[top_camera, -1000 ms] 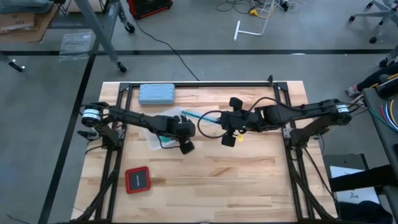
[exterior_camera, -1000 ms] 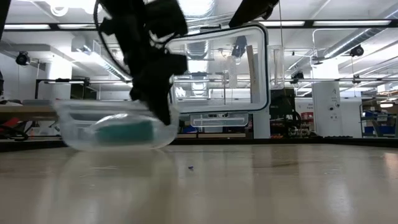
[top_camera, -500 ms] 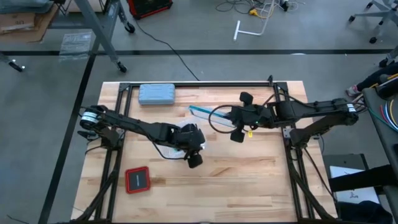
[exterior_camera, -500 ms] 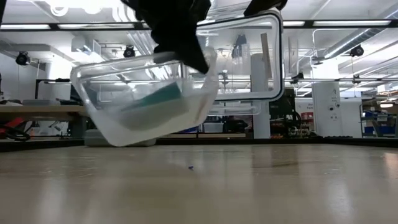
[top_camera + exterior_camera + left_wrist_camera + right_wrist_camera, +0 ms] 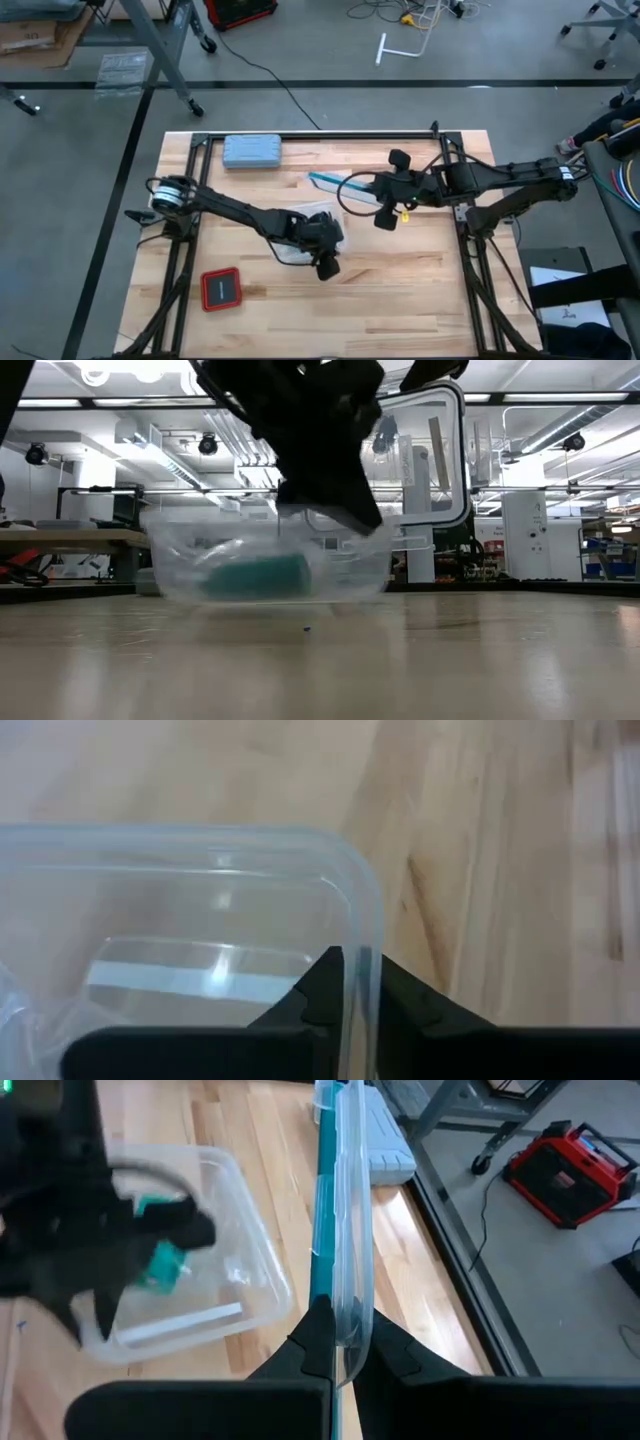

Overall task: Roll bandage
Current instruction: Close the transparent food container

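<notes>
A clear plastic container [image 5: 303, 232] sits near the table's middle with the teal bandage [image 5: 255, 575] rolled up inside it; the roll also shows in the right wrist view [image 5: 160, 1266]. My left gripper [image 5: 326, 258] is shut on the container's rim. To the right, my right gripper [image 5: 384, 205] is shut on the clear lid [image 5: 338, 184] with its teal seal, held on edge above the table. In the low view the lid [image 5: 432, 460] stands upright behind the container [image 5: 270, 565]. My left gripper has the container's side wall [image 5: 352, 970] near a corner, one finger inside and one outside. The fingers come from above, slanting down. The container sits level and low; whether its base touches the table I cannot tell. My right gripper pinches the lid's rim [image 5: 338, 1315] between its two fingers, coming level from the table's right. The lid stands on edge, lifted clear of the table, its long side running away from the fingers.
A grey-blue hard case [image 5: 250, 150] lies at the far left of the table. A red-and-black square thing [image 5: 221, 289] lies near the front left. Black frame rails run along the table's left, far and right sides. Bare wood lies front right.
My left gripper has carried the container toward the table's right and near edge; the container rose and tipped half a second ago and is now level and low again. My right gripper has drawn the lid a little toward the right edge, then held still.
</notes>
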`<state>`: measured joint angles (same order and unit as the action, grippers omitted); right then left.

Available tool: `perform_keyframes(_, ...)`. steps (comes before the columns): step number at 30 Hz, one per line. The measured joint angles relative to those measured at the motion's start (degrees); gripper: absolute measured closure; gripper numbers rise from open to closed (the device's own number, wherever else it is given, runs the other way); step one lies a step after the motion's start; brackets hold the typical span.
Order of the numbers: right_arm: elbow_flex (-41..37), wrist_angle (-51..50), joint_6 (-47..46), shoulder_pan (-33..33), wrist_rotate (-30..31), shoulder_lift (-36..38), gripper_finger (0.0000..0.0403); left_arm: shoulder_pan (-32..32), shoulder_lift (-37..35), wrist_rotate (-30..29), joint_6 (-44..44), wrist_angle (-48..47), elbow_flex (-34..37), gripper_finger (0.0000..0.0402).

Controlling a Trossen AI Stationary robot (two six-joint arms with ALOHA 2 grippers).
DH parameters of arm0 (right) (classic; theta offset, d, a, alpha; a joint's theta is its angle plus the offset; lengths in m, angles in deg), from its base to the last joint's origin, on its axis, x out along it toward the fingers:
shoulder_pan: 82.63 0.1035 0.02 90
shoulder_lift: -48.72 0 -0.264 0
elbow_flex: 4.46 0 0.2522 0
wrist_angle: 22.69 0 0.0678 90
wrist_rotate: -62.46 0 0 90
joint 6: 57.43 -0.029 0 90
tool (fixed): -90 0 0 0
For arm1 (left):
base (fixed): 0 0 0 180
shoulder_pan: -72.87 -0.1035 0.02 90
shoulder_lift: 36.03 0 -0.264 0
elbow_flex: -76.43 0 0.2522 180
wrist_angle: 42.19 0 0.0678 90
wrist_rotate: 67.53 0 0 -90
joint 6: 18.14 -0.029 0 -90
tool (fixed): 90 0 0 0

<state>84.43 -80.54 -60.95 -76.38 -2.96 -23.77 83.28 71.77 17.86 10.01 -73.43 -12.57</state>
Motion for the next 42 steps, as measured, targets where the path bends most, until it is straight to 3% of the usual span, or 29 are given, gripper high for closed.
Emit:
perform_keyframes(9,-0.52,-1.08,0.08,0.0,1.13,0.0,0.0394,0.03,5.42,2.31,-3.29,-1.57,-8.63,0.0226)
perform_keyframes(15,-0.75,-0.67,1.94,0.52,2.95,0.0,0.0394,2.52,1.38,-0.88,-5.97,-17.8,-16.9,0.0172)
perform_keyframes(19,-1.13,1.57,4.45,1.47,5.32,0.0,0.0394,6.73,-5.39,-11.12,-3.73,-25.54,-17.35,0.0177)
perform_keyframes(22,-2.89,7.82,8.57,2.79,5.28,0.0,0.0394,10.32,-11.65,-17.4,-1.04,-25.82,-14.5,0.0195)
perform_keyframes(31,-12.21,30.56,24.53,8.76,5.99,-3.01,0.0394,21.7,-28.48,-38.85,1.43,-14.59,0.78,0.0238)
perform_keyframes(34,-13.85,36.61,30.31,10.7,12.48,-5.68,0.0394,24.74,-33.53,-47.49,1.21,-8.86,5.84,0.0245)
perform_keyframes(36,-13.92,39.12,34.83,11.45,16.64,-7.9,0.0394,25.94,-36.13,-50.01,0.07,-5.21,9.08,0.0249)
perform_keyframes(42,-13.64,46.68,41.57,11.78,15.34,-14.27,0.0394,26.34,-41.6,-51.17,-1.94,3.45,17.35,0.0257)
